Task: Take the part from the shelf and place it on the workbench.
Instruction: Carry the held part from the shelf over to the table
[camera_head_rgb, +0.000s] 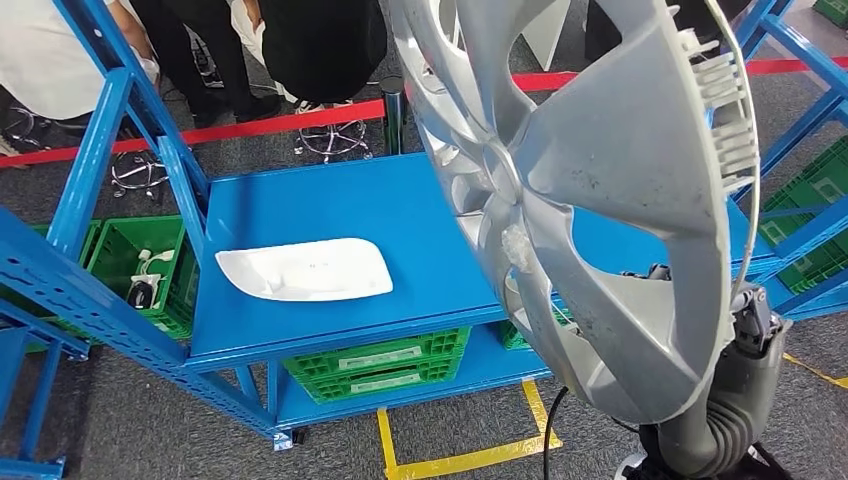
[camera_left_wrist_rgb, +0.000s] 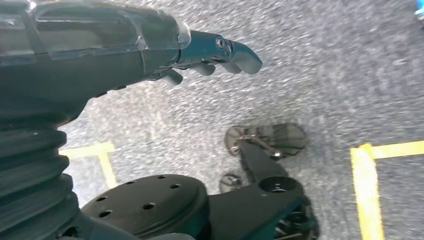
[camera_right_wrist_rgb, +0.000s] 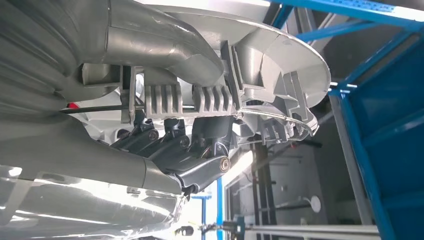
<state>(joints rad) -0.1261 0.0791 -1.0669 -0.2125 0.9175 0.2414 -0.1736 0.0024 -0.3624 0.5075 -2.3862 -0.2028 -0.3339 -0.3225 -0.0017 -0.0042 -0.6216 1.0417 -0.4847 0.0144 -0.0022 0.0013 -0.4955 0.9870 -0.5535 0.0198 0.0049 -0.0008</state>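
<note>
A large silver wheel cover (camera_head_rgb: 610, 200) hangs upright close to my head camera, over the right part of the blue table (camera_head_rgb: 330, 200). My right hand (camera_head_rgb: 748, 322) grips it at its lower right rim. In the right wrist view the dark fingers (camera_right_wrist_rgb: 185, 150) curl over the ribbed inner edge of the wheel cover (camera_right_wrist_rgb: 210, 55). My left hand (camera_left_wrist_rgb: 210, 52) hangs by my side above the grey floor, with its fingers stretched out and nothing in them.
A white curved plastic panel (camera_head_rgb: 305, 270) lies on the blue table's left half. Green crates (camera_head_rgb: 380, 365) sit on the lower shelf and at left (camera_head_rgb: 140, 265). Blue rack posts (camera_head_rgb: 95, 150) stand on the left and right. People stand behind red tape (camera_head_rgb: 250, 125).
</note>
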